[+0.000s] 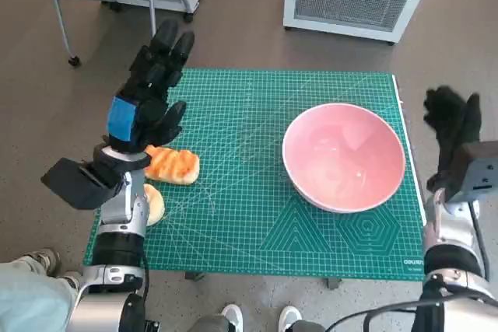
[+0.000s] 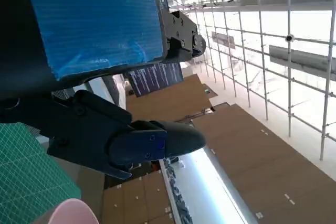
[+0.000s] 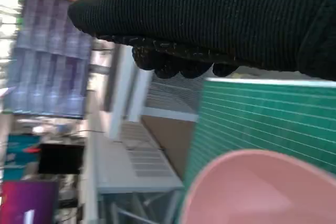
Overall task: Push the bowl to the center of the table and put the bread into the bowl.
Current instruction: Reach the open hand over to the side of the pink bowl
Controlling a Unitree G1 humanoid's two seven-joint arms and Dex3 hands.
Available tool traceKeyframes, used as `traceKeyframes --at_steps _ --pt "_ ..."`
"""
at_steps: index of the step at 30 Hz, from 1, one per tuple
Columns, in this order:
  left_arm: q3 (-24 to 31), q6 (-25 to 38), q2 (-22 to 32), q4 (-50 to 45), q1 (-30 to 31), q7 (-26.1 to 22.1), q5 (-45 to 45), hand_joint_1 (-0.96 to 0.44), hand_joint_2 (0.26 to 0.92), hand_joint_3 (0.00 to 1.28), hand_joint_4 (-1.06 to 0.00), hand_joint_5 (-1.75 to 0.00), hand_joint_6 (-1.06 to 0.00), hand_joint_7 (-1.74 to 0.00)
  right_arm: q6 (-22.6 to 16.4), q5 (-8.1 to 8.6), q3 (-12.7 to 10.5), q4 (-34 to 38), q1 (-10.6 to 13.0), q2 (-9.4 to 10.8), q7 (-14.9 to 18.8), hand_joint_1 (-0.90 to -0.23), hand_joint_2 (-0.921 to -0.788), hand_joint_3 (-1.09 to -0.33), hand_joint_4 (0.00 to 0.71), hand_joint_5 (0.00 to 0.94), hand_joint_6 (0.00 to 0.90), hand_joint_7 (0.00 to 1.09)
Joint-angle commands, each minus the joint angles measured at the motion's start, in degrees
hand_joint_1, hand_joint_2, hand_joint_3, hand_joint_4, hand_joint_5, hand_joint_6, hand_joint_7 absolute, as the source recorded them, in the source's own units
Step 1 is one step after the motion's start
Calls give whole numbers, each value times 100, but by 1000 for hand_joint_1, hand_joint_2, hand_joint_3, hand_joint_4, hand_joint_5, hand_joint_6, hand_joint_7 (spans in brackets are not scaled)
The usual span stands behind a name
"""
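Currently, a pink bowl (image 1: 344, 156) is seen standing upright on the right part of a green cutting mat (image 1: 249, 184) that covers the desk (image 1: 398, 87); its near rim reaches close to the mat's right edge, and nothing is held inside it, only pale reflections on its glossy inner surface. The bowl's rim is also caught in the right wrist view (image 3: 262, 187) and, as a small pink edge, in the left wrist view (image 2: 71, 212).

Two pieces of bread are found at the mat's left side: a golden, ridged piece (image 1: 173, 166) lying flat, and a rounder pale one (image 1: 154, 204) just beside the left forearm, partly hidden by it.

The left hand (image 1: 152, 91) is raised above the mat's left edge, over the ridged bread, its fingers (image 1: 173, 44) stretched out and apart, gripping nothing. The right hand (image 1: 451, 126) is held off the desk's right edge, near the bowl but apart from it, its gloved fingers (image 3: 178, 64) loosely extended and empty.
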Motion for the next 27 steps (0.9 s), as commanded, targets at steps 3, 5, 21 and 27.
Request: traceKeyframes --at_steps 3,5,21,27 --pt "24 -15 92 -144 15 62 31 -706 921 431 -188 -1 -207 -4 445 169 -177 143 190 322 133 -682 -921 -792 247 9 81 499" --pt "24 -11 107 -157 21 73 40 -706 921 432 -188 0 -205 -2 528 190 -198 147 169 414 122 -686 -921 -785 250 10 87 494" --pt "24 -5 201 -192 41 145 76 -707 921 436 -185 -1 -198 0 841 323 -381 186 -31 1109 265 -711 -921 -774 290 16 156 422" --pt "29 -3 249 -185 49 136 64 -702 921 439 -184 -1 -197 0 839 418 -509 185 -116 1350 349 -713 -921 -755 287 10 160 396"
